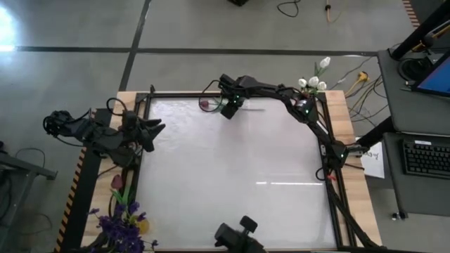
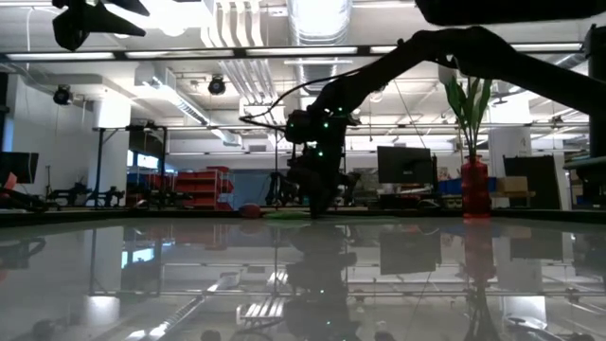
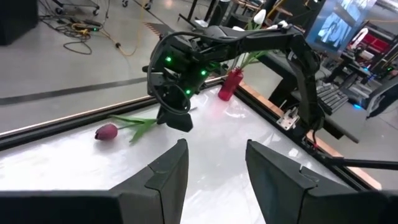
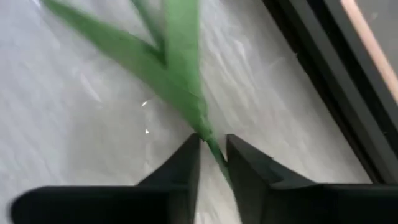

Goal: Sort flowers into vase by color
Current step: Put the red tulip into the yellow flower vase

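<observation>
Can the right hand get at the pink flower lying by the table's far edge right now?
Probably yes. The right hand is already down on the pink flower, its fingers straddling the green stem near the leaves, with nothing between them and the stem.

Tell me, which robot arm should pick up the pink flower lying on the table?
The right one. The right gripper is already down over the pink tulip bud flower, its fingers either side of the green stem. The left gripper is only partly open, farther back.

Pink-red tulip (image 3: 107,131) lying flat on table, green stem
</observation>
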`<state>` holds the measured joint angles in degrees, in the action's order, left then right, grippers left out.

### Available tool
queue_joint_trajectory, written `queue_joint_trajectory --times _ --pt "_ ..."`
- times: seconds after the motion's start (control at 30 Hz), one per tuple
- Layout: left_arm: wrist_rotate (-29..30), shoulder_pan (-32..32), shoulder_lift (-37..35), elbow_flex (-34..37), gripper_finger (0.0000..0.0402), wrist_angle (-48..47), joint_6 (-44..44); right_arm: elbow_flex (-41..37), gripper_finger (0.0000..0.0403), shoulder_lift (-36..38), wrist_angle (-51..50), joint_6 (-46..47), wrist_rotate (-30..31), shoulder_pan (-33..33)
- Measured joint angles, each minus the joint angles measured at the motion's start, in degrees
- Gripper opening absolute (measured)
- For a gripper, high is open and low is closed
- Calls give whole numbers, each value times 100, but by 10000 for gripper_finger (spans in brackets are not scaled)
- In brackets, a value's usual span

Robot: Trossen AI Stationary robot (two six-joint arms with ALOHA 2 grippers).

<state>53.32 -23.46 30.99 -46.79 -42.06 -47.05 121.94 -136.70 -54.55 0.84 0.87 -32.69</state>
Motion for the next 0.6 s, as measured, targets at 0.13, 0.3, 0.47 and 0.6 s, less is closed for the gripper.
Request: queue_joint_trajectory --times 0.13,0.3,0.47,0.6 --pt "11 0 0 -10 151 -2 158 -1 19 9 -17 64 -106 117" --pt "27 0 -44 -241 152 8 478 120 13 209 -126 305 -502 392" --pt "15 0 -49 -515 177 65 662 333 13 872 -16 693 -886 722" --pt "-106 -4 10 -587 215 498 911 329 12 1560 239 899 -866 1108"
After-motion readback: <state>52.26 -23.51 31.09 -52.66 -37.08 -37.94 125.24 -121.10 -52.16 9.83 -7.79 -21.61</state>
